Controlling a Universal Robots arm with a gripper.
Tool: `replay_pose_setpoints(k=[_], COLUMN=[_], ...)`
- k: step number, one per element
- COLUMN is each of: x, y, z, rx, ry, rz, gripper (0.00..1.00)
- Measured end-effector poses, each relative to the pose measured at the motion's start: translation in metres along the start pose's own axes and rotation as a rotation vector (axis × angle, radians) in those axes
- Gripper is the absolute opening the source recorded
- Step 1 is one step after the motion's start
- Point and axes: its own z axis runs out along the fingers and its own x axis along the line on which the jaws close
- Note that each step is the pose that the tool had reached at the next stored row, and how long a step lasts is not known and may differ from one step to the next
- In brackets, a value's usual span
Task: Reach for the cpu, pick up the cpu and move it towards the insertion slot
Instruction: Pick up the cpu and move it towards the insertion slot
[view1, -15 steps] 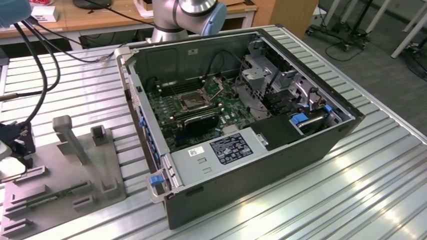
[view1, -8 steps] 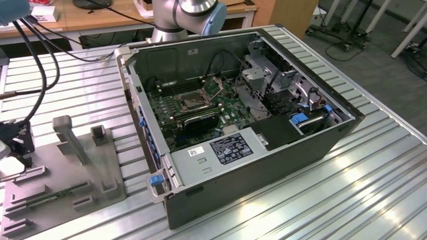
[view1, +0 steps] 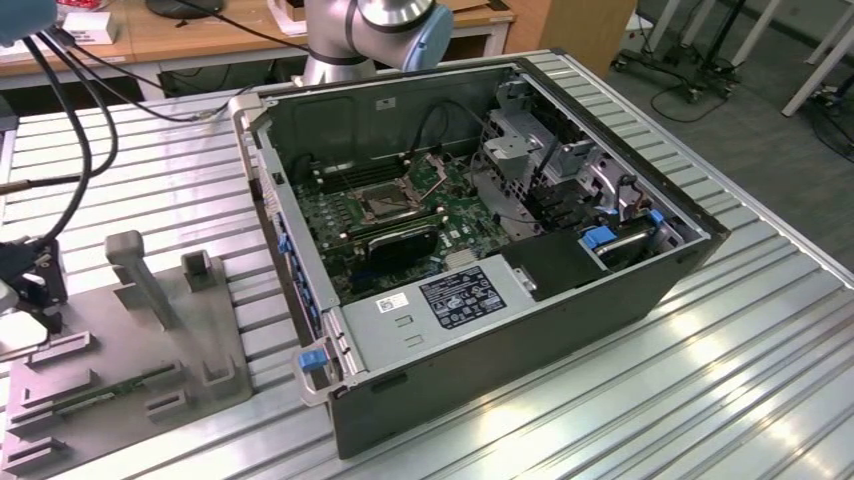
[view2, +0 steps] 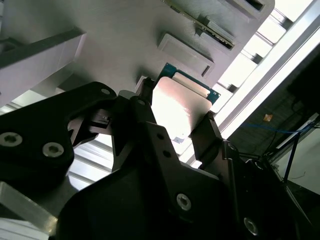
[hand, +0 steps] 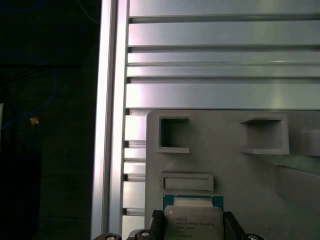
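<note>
Gleaming near the grey tray's (hand: 240, 175) edge, the cpu (hand: 193, 222) is being squeezed tight between the gripper's (view2: 177, 106) two fingers (view2: 205, 135).

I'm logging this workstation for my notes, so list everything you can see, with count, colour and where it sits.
cpu: one, silvery top with a green rim, between the gripper's fingers at the tray.
insertion slot: one, dark centre in a metal frame, inside the computer case.
computer case: one, black and grey, open, mid-table.
tray: one, grey, on the exterior view's left of the case.
memory stick: one, green, lying in the tray.
table: one, silver and ribbed, under everything.
cables: several, black, at the exterior view's left.
arm: one, silver and blue, behind the case.
gripper: one, black, shut on the cpu.
</note>
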Motion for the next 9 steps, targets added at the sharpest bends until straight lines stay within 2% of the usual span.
replay_pose_setpoints(k=[9], x=[-0.0002], y=[0.0002], z=[-0.0048], rx=[0.0001], ry=[0.0000], rz=[0.000], gripper=[0.55])
